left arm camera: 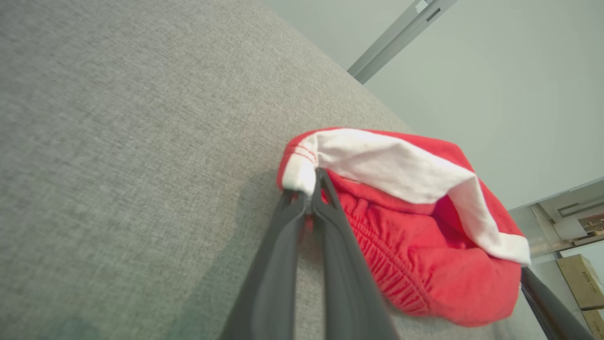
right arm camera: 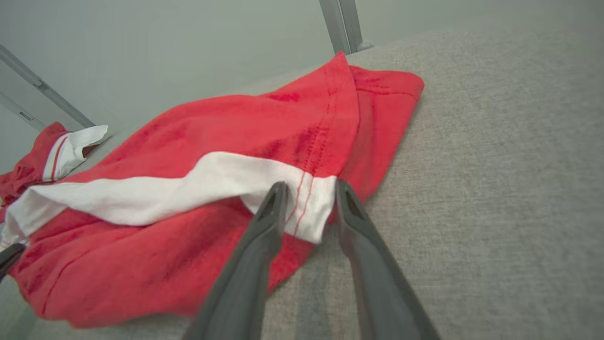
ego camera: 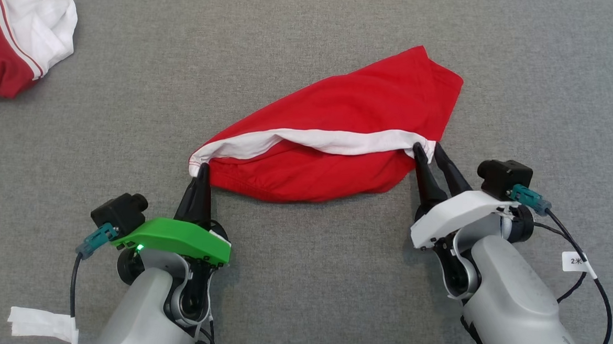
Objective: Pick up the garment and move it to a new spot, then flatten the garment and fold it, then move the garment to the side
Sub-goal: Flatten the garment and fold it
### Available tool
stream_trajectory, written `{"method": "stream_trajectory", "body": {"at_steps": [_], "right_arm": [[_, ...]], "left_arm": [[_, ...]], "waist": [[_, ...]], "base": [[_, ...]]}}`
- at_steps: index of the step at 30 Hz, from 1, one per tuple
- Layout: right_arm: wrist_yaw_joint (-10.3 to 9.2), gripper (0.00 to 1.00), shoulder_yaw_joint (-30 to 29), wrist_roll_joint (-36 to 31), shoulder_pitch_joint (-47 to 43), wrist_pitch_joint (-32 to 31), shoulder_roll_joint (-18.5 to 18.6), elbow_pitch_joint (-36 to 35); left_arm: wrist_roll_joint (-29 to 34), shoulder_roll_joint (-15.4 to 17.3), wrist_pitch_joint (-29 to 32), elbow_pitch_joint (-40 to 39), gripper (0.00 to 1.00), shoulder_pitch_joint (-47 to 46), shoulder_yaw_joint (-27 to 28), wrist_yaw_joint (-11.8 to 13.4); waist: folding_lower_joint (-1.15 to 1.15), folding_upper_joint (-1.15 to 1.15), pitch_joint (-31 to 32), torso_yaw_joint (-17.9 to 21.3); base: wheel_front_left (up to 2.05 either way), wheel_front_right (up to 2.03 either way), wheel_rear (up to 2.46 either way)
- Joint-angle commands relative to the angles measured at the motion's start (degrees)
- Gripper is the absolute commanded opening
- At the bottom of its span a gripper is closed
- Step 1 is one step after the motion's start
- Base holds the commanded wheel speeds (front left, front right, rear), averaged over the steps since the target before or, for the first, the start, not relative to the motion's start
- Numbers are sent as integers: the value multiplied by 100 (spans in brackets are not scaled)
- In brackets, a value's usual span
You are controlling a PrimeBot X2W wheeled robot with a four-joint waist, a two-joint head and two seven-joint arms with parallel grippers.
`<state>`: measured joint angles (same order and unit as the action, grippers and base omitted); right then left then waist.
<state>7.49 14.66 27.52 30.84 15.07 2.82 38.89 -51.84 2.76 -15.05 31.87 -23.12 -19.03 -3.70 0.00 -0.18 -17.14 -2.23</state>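
The garment (ego camera: 341,116) is red with a white band and lies crumpled in the middle of the grey surface. My left gripper (ego camera: 202,167) is shut on the band's left corner, and the left wrist view shows that pinch (left arm camera: 314,182) with the red cloth (left arm camera: 424,245) bunched beyond it. My right gripper (ego camera: 427,147) is at the band's right end. In the right wrist view its jaws (right arm camera: 309,189) stand apart on either side of the white corner of the garment (right arm camera: 236,123), not pressed on it.
A second red and white garment (ego camera: 14,46) lies at the far left corner of the surface, also seen in the right wrist view (right arm camera: 52,151). Cardboard boxes (left arm camera: 580,278) stand beyond the surface's edge. Bare grey surface lies right of the garment.
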Motion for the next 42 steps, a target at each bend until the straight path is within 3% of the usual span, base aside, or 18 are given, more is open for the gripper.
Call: {"method": "stream_trajectory", "body": {"at_steps": [1, 7, 12, 14, 15, 21, 30, 42], "right_arm": [[0, 50, 165, 249, 58, 20, 12, 109], [0, 45, 381, 533, 199, 19, 15, 290], [0, 24, 389, 334, 277, 20, 15, 282], [0, 5, 347, 243, 250, 20, 16, 218], [0, 0, 330, 183, 226, 20, 15, 178], [0, 0, 69, -201, -12, 19, 13, -323], [0, 0, -485, -635, -657, 20, 19, -1834], [-1, 0, -988, -970, -1402, -126, 164, -4012]], "left_arm": [[18, 23, -16, -1, 0, -46, 11, 25], [55, 23, -16, 8, 0, -47, 20, 21], [78, 23, -16, 27, 0, -26, 47, 10], [74, 23, -16, 31, 0, -13, 64, 10], [70, 23, -16, 29, 0, -2, 76, 9], [125, 23, -16, -60, 0, 99, 192, -29], [534, 24, -16, -626, 0, 267, 526, -169], [914, 496, 64, -2442, 0, 505, 356, -346]], "waist": [[0, 18, 2, 0], [0, 18, 3, 12], [0, 18, 16, 23], [0, 18, 30, 31], [0, 18, 36, 38], [0, 18, 124, 88], [0, 18, 436, 212], [0, 18, 1141, 512]], "base": [[0, 0, 0], [0, 0, 0], [0, 0, 0], [0, 0, 0], [0, 0, 0], [0, 0, 0], [0, 0, 0], [0, 0, 0]]}}
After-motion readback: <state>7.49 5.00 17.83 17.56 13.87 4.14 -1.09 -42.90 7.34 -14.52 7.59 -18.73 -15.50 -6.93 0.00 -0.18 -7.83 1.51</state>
